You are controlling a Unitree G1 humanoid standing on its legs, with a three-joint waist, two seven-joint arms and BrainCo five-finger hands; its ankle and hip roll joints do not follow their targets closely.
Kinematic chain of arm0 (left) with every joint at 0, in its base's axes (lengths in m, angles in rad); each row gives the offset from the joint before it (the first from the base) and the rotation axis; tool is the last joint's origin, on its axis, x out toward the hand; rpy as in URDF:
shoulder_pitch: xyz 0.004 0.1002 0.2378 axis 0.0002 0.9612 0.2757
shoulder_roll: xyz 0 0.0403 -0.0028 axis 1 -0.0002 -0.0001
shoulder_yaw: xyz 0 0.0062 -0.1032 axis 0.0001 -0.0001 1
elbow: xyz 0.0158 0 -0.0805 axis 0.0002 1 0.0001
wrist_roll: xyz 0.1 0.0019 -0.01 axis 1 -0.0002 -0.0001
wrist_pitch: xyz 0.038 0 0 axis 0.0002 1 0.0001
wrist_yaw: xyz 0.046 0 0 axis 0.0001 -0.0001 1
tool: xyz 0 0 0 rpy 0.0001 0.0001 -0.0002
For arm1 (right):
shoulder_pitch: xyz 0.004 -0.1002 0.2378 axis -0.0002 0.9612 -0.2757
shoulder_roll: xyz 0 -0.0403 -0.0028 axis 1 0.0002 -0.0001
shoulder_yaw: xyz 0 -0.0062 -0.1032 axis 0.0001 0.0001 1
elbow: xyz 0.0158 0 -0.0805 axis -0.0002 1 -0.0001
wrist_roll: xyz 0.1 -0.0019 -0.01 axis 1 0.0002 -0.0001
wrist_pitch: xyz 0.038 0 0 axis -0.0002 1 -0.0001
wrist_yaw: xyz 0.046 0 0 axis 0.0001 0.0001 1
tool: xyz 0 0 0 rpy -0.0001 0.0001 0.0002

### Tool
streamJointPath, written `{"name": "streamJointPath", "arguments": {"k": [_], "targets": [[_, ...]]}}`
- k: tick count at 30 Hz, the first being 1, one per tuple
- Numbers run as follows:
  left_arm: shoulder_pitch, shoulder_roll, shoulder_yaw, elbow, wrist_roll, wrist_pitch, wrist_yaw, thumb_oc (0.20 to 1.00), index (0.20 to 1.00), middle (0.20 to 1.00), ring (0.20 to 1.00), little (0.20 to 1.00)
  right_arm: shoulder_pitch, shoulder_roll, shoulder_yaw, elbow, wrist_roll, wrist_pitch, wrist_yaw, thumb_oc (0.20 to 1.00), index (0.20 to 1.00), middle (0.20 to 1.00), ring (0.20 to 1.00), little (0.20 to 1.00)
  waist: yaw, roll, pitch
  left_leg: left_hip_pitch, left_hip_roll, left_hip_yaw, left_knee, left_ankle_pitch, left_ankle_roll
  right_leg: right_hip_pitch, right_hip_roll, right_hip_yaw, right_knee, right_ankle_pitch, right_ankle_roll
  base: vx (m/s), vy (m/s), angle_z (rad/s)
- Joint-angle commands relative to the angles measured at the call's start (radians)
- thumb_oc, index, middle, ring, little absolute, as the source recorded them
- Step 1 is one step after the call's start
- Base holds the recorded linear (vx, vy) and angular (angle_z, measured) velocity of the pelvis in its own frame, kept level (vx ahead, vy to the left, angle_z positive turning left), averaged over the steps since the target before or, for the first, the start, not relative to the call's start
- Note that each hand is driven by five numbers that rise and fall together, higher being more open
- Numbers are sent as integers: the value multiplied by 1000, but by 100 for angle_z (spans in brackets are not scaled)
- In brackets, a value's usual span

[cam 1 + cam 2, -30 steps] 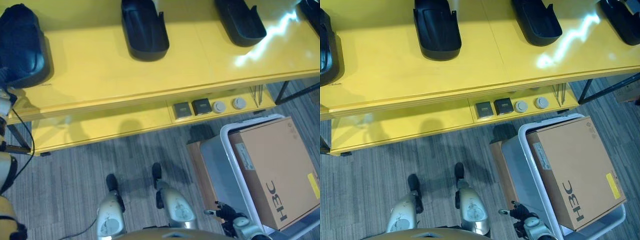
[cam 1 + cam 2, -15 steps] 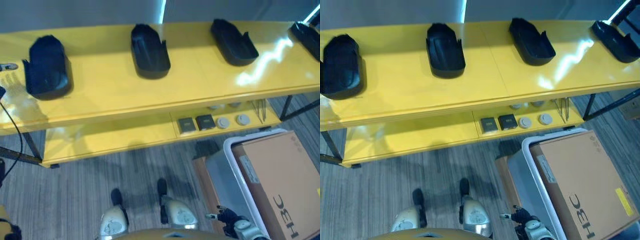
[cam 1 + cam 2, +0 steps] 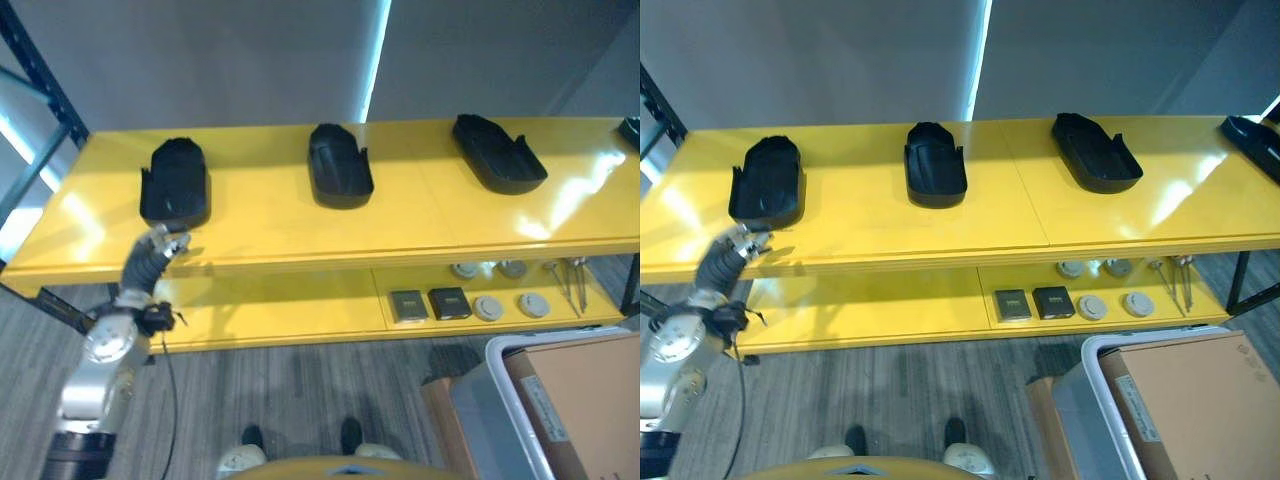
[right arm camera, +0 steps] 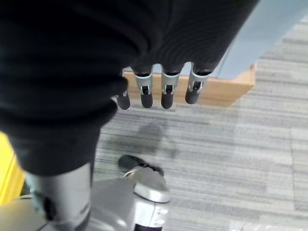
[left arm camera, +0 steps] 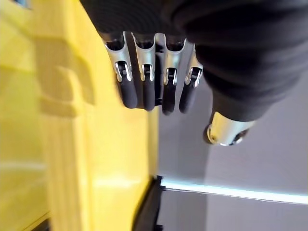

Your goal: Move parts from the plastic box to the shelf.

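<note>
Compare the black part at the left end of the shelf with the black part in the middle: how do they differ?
The left black part sits near the left hand; the middle black part has no hand close. The left one lies nearer the shelf's end; the middle one is beside the centre seam. Both are dark, hollow and lie on the top board.

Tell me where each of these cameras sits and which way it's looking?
Left and right eye views: from the head, looking down at the yellow shelf with black parts; the left hand reaches its edge.
Left wrist view: on the left wrist, along the fingers, sharing that shelf.
Right wrist view: on the right wrist, past the right hand to the floor.
</note>
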Motion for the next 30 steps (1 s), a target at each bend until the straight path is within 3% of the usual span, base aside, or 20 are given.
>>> {"name": "streamJointPath", "arguments": {"k": [1,6,12,23,30], "targets": [[-151,63,-11,80,-15,-190,4,200,200,200,200,200,-8,-18,18,50,-16,-46,-37,1000,1000,1000,1000,1000,-21,5,18,-64,-3,-32,72,-46,47,11,-43,2,64,-43,68,33,3,-2],[-177,55,-53,177,40,-280,103,200,200,200,200,200,-12,-30,34,60,-12,-51,-25,1000,1000,1000,1000,1000,-38,-2,21,-62,2,-17,82,-50,46,7,-45,10,66,-40,70,7,-3,-3],[-264,84,-68,254,66,-330,165,200,200,200,200,200,-14,-41,54,67,-25,-59,-15,1000,1000,1000,1000,1000,-65,-8,21,-56,14,4,92,-53,42,6,-45,24,64,-35,74,20,-3,-8],[-321,122,-65,292,101,-265,225,200,200,200,200,200,-12,-55,56,55,-34,-57,2,1000,1000,1000,1000,1000,-80,-5,21,-56,21,9,100,-55,38,2,-47,32,69,-37,77,8,2,-4],[-343,116,-73,473,135,-269,296,200,200,200,200,200,-14,-65,66,41,-38,-43,15,1000,1000,1000,1000,1000,-89,-8,31,-67,26,6,116,-55,41,-11,-45,38,89,-41,77,0,0,0]]}}
